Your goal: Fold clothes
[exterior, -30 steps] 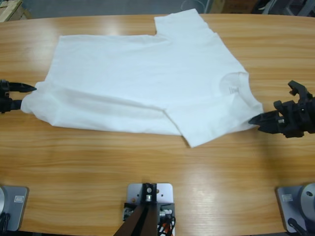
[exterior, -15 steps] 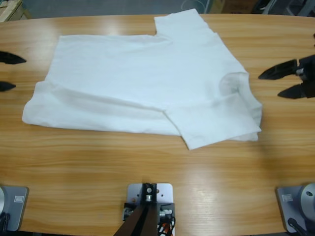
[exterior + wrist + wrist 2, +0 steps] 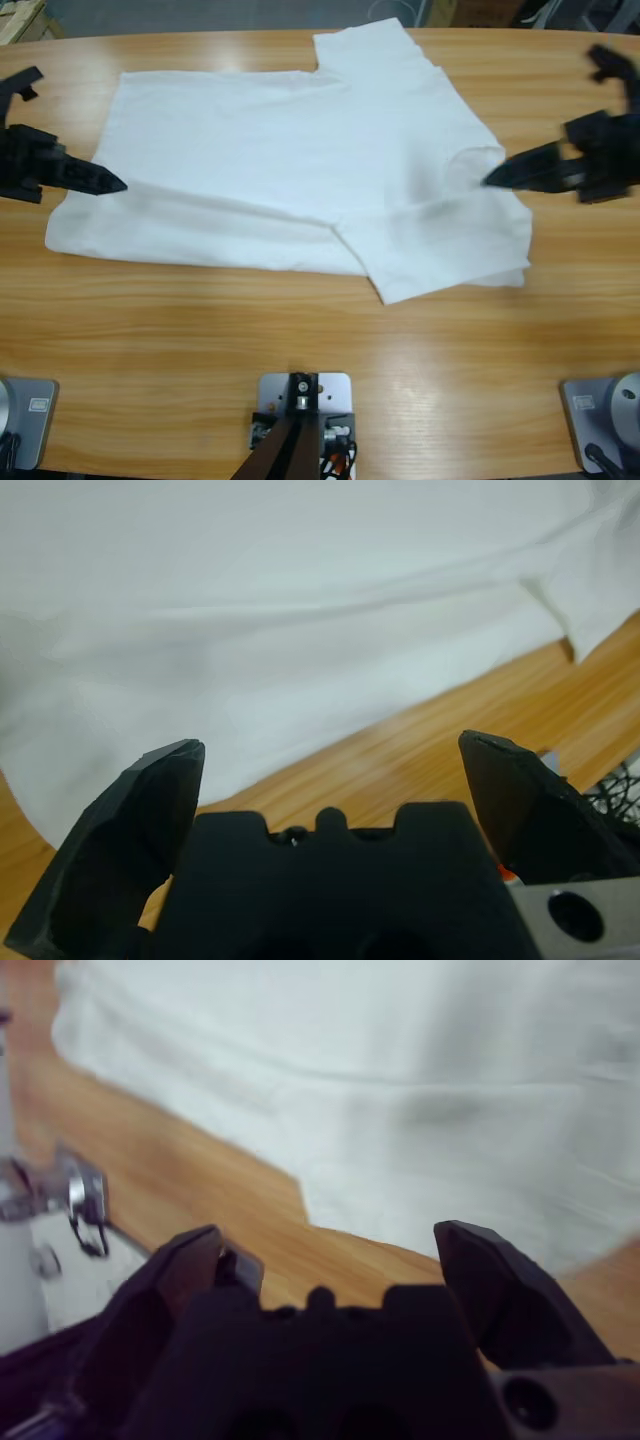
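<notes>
Overhead, shirt: plain white short-sleeved cotton T-shirt [image 3: 290, 170] lies partly folded on the long wooden surface [image 3: 300, 350], its near edge doubled over.
Overhead, left claw [image 3: 108, 185]: tip at the shirt's left edge.
Overhead, right claw [image 3: 497, 179]: tip at the shirt's right edge, by the neck.
Left wrist, left claw [image 3: 330, 755]: jaws wide apart, empty, shirt just beyond.
Right wrist, right claw [image 3: 330, 1240]: jaws spread wide, empty, white cloth ahead.

Even overhead light, soft glare on the table [image 3: 300, 330], blurred wrist views.
</notes>
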